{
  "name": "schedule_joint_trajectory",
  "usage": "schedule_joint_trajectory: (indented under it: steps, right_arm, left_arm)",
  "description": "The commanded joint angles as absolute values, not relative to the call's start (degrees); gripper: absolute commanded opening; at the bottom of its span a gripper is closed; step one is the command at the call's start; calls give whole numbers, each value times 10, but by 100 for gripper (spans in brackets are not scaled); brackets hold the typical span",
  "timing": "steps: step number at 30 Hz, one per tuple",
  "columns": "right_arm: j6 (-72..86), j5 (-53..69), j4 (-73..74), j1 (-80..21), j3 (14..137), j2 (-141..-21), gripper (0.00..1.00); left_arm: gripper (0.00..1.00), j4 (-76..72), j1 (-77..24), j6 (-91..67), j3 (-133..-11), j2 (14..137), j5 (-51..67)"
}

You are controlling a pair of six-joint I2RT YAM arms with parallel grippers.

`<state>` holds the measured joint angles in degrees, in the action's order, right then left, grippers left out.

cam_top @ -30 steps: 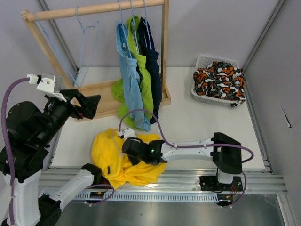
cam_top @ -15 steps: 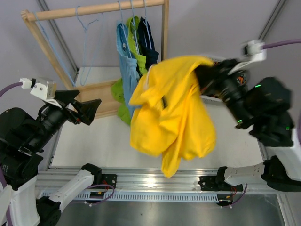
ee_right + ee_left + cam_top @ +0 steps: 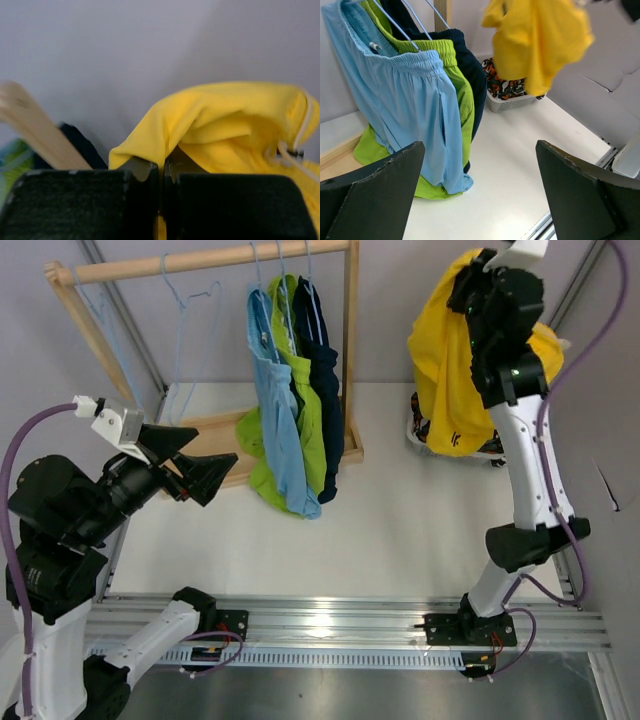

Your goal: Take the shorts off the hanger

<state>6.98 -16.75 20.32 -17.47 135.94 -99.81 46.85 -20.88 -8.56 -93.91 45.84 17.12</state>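
Observation:
My right gripper [image 3: 161, 172] is shut on a fold of the bright yellow shorts [image 3: 225, 125]. It holds them high at the far right [image 3: 445, 370], hanging over the white basket [image 3: 512, 103]. The orange-black-white patterned shorts [image 3: 501, 87] lie in that basket, mostly hidden in the top view. The light blue shorts [image 3: 275, 410], lime green shorts [image 3: 300, 390] and dark navy shorts [image 3: 325, 370] hang on hangers from the wooden rail [image 3: 200, 260]. My left gripper [image 3: 205, 465] is open and empty, left of the hanging shorts and facing them [image 3: 480, 150].
Two empty light-blue wire hangers [image 3: 180, 310] hang on the left part of the rail. The rack's wooden base [image 3: 215, 430] sits at the back left. Grey walls close in on the back and right.
My right arm has swung the yellow shorts from the table's front, up and across, to high over the basket at the far right. My left gripper has shifted slightly right.

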Motion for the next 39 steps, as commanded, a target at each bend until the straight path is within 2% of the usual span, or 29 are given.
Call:
schedule_joint_trajectory:
  steps: [1, 2, 9, 14, 15, 17, 18, 19, 26, 34, 39]
  right_arm:
    - [112, -121, -25, -128, 1179, -956, 0]
    - [112, -127, -70, -122, 1067, -949, 0]
    - [188, -194, -187, -59, 789, -953, 0]
    - [250, -187, -168, -41, 694, -957, 0]
    - [252, -152, -174, -39, 681, -954, 13]
    - [257, -133, -195, -37, 630, -920, 47]
    - [257, -127, -215, -37, 613, -902, 90]
    - [255, -120, -219, -37, 599, -884, 99]
    - [204, -133, -140, -69, 559, -671, 99]
    - [215, -117, 10, -82, 511, -384, 99]
    - [217, -70, 84, -83, 514, -327, 99]
  left_arm:
    - [99, 429, -212, -105, -927, 459, 192]
    - [99, 429, -212, -105, -927, 460, 191]
    - [99, 425, -212, -116, -926, 470, 198]
    - [99, 432, -214, -120, -968, 520, 205]
    - [99, 432, -215, -120, -989, 532, 191]
    - [99, 432, -218, -116, -1006, 555, 171]
    - [99, 429, -219, -113, -1015, 569, 161]
    - [99, 425, -222, -112, -1038, 594, 135]
    - [99, 412, -224, -130, -1157, 723, 3]
    - [92, 340, -224, -164, -1172, 835, -68]
    - [90, 295, -224, -180, -1178, 876, -89]
